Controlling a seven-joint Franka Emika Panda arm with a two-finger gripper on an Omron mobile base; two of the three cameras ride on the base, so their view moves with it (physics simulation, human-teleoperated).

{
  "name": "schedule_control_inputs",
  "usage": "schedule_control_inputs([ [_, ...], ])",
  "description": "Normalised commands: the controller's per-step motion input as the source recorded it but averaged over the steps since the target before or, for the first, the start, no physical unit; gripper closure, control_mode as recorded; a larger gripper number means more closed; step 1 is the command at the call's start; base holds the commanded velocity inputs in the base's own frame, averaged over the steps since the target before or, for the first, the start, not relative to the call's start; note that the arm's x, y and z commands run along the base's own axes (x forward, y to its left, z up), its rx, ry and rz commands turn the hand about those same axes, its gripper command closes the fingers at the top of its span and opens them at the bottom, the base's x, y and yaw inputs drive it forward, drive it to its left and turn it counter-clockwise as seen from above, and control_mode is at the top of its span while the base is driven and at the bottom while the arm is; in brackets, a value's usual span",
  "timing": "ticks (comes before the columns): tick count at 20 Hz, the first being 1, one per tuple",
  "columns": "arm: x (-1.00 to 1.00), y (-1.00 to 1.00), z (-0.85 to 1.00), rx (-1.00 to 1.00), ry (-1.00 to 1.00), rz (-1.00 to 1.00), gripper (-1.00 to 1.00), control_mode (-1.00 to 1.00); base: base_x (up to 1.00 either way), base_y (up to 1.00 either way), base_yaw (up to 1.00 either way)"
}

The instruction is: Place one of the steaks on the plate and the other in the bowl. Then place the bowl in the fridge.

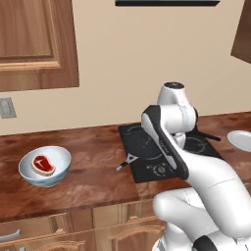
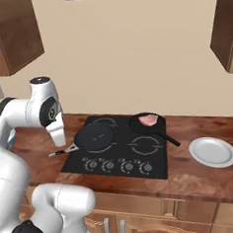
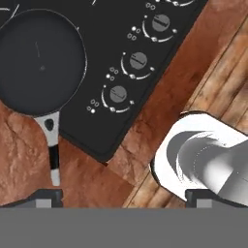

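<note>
One steak (image 1: pixel 43 164) lies inside the white and pale blue bowl (image 1: pixel 59 171) on the counter at the left. The other steak (image 2: pixel 148 119) rests in the far black pan (image 2: pixel 161 127) on the stove. The white plate (image 2: pixel 213 152) sits bare on the counter right of the stove and shows at the right edge (image 1: pixel 241 139) of the left base view. My gripper (image 2: pixel 59 139) hangs over the stove's left front corner, pointing down. In the hand view my gripper (image 3: pixel 123 198) is open with nothing between its fingertips (image 3: pixel 46 196). The fridge is out of view.
An empty black frying pan (image 2: pixel 94 137) with a grey handle (image 3: pixel 52 155) sits on the front left burner, just beyond my hand. The stove knobs (image 3: pixel 138 61) run along the cooktop's front edge. Wooden wall cabinets (image 1: pixel 34 44) hang above the counter.
</note>
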Motion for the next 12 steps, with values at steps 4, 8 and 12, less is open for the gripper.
schedule_control_inputs([
  [4, 0.0, -0.99, 0.0, 0.01, 0.01, -0.59, -1.0, -1.0, 0.0, 0.0, 0.0],
  [8, 0.09, -0.89, 0.1, 0.05, 0.04, -0.39, -1.0, -1.0, 0.0, 0.0, 0.0],
  [12, 0.35, -0.68, 0.24, 0.05, 0.04, -0.23, -1.0, -1.0, 0.0, 0.0, 0.0],
])
